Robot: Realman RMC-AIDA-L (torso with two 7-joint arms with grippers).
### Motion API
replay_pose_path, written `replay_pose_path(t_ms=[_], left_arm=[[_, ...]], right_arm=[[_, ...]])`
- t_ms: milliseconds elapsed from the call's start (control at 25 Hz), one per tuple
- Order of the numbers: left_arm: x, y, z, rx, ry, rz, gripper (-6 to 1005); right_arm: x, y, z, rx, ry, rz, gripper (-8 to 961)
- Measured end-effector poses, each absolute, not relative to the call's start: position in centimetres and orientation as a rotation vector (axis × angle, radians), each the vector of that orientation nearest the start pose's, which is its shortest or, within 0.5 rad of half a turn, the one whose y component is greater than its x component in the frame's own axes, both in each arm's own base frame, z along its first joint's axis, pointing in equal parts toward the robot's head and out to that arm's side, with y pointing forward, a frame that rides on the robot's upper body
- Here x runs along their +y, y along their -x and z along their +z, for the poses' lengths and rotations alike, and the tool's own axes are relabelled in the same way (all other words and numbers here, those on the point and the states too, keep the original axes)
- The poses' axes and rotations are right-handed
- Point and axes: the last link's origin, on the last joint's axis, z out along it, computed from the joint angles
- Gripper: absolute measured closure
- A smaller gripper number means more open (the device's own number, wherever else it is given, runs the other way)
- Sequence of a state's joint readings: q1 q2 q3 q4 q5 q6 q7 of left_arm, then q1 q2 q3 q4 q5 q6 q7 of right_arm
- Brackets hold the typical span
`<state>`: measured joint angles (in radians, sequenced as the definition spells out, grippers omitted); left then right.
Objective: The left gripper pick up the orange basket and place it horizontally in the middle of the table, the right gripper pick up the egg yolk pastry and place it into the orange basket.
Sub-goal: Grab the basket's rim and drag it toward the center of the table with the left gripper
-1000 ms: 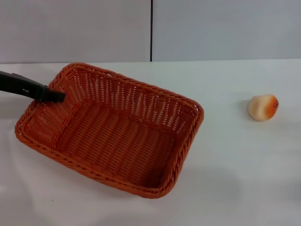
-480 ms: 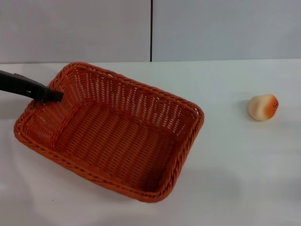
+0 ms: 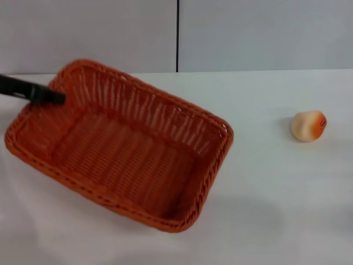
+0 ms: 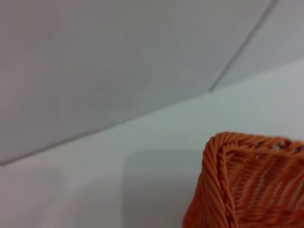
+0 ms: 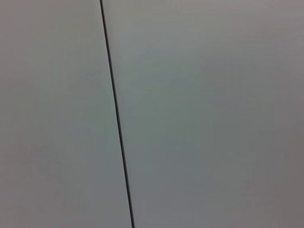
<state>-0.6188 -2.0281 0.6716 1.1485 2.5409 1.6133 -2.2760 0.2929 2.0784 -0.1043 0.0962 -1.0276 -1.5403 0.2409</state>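
The orange basket (image 3: 165,113) sits at an angle on the left half of the white table (image 3: 276,210), its left end raised. My left gripper (image 3: 54,97) comes in from the left edge, its slim black fingers shut on the basket's far left rim. One woven corner of the basket (image 4: 223,175) fills the lower right part of the left wrist view. The egg yolk pastry (image 3: 308,125), cream with an orange-browned patch, lies alone on the table's right side, well apart from the basket. My right gripper is out of view.
A grey wall with a dark vertical seam (image 3: 177,36) stands behind the table; the right wrist view shows only this wall (image 5: 190,114). Bare tabletop lies between basket and pastry.
The left gripper has moved up, and the basket's left end has risen with it. The pastry has not moved.
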Motion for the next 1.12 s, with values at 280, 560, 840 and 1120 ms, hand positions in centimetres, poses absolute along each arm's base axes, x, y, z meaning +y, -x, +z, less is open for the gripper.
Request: replay_pose_path(t_ms=[280, 560, 840, 1120], left_arm=[[36.2, 24.8, 13.3, -1.389, 2.330, -0.350, 835], [34.3, 26.7, 15.2, -1.528, 2.194, -0.566, 831], [32.0, 28.5, 14.6, -1.638, 2.113, -0.626, 827], [30.3, 29.7, 11.9, -1.730, 2.085, -0.667, 823]], right_arm=[[25.4, -37.9, 4.3, 0.558, 1.156, 0.777, 283], [25.7, -37.8, 4.3, 0.556, 1.160, 0.781, 283], [26.4, -37.6, 4.3, 0.558, 1.170, 0.779, 282], [27.2, -37.6, 4.6, 0.551, 1.181, 0.768, 282]])
